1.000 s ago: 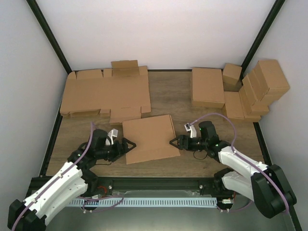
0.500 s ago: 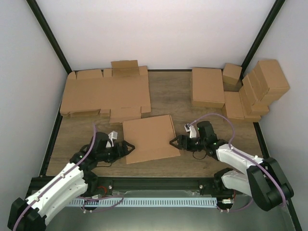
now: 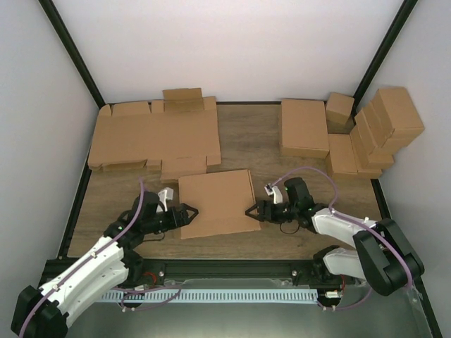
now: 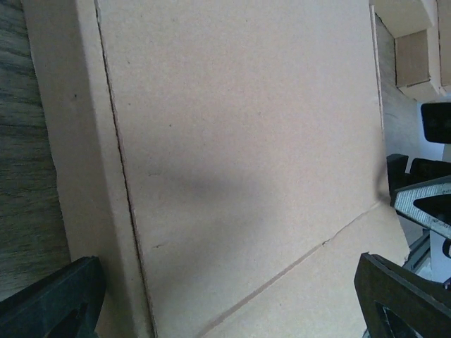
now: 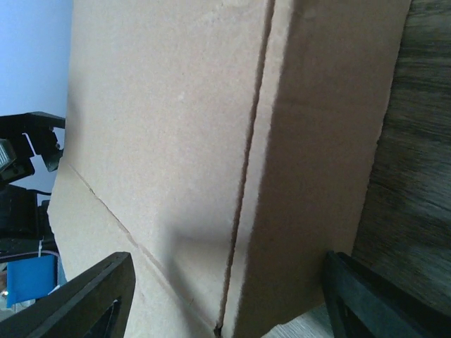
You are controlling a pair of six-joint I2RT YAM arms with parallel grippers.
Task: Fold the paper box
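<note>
Seeing the paper box (image 3: 216,204) lying shut and flat on the wooden table (image 3: 261,137), at the near middle, turned slightly off square. Sitting between the two arms, its back left corner right by the cardboard at the back left.

Reading the left gripper (image 3: 189,213) as released: fingers (image 4: 49,299) spread wide in the left wrist view, with the box lid (image 4: 239,155) filling the space between them. Pointing at the box's left edge, right up against it; not able to confirm contact.

Reading the right gripper (image 3: 251,211) as released too: fingers (image 5: 84,296) at the far corners of the right wrist view, straddling the box's right side wall (image 5: 317,162). Showing a crease line running along the lid near that edge, and a diagonal score across the near corner.

Also seeing both grippers facing each other across the box, one at each short side.

Noting a pile of flat cardboard blanks (image 3: 155,137) at the back left of the table, a closed flat box (image 3: 304,127) at the back right, and a stack of smaller finished boxes (image 3: 384,130) leaning in the far right corner.
</note>
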